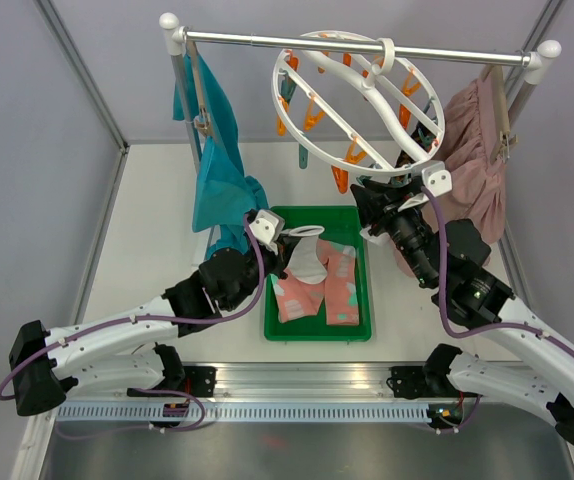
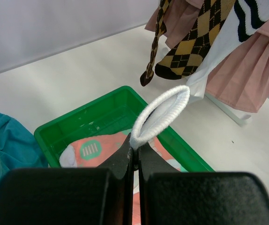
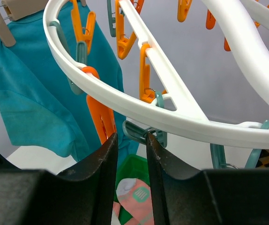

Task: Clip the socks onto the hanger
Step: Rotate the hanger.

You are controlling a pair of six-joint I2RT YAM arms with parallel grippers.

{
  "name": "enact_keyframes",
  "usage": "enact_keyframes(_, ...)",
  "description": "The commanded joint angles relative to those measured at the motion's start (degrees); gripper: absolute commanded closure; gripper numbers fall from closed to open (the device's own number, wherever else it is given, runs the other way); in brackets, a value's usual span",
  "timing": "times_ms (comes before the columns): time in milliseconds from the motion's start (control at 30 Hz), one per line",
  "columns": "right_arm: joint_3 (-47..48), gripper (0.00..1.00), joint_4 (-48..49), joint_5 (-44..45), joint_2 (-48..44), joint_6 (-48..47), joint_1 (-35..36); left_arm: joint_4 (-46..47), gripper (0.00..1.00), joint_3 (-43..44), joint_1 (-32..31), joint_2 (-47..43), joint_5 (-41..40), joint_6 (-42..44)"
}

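Observation:
The white hanger ring (image 1: pixel 359 88) hangs from the rail with orange and teal clips. My left gripper (image 1: pixel 287 241) is shut on the cuff of a white sock (image 1: pixel 308 262) and holds it above the green tray (image 1: pixel 317 334); the left wrist view shows the looped cuff (image 2: pixel 165 112) pinched at my tips (image 2: pixel 135 146). Pink patched socks (image 1: pixel 329 285) lie in the tray. Argyle socks (image 2: pixel 190 47) and a white black-striped sock (image 2: pixel 235 28) hang from the hanger. My right gripper (image 3: pixel 130 137) is open just under the ring's rim (image 3: pixel 139 108), with a teal clip (image 3: pixel 141 132) at its tips.
A teal garment (image 1: pixel 217 170) hangs on the rail at the left and a dusty-pink skirt (image 1: pixel 477 150) at the right. The rail posts stand at the back of the table. An orange clip (image 3: pixel 101 117) hangs just left of my right fingers.

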Motion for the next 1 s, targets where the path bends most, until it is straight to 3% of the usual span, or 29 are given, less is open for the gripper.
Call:
enact_keyframes(0,0.56,0.63,2.86,-0.58,0.22,-1.02,-0.21,2.76,0.98,-0.03,0.32,-1.00,0.88,-0.81)
enact_keyframes(533,1.43,0.58,3.74,0.39,1.10,-2.43,-0.13,2.76,0.98,0.06,0.32,-1.09,1.05,-0.81)
enact_keyframes(733,2.05,0.75,3.39,1.00,1.19,-1.81,-0.21,2.94,0.98,0.50,0.32,-0.74,1.67,-0.81)
enact_keyframes(967,3.02,0.85,1.28,1.70,0.93,0.03,-0.21,3.47,0.98,2.17,0.32,0.49,3.16,-0.38)
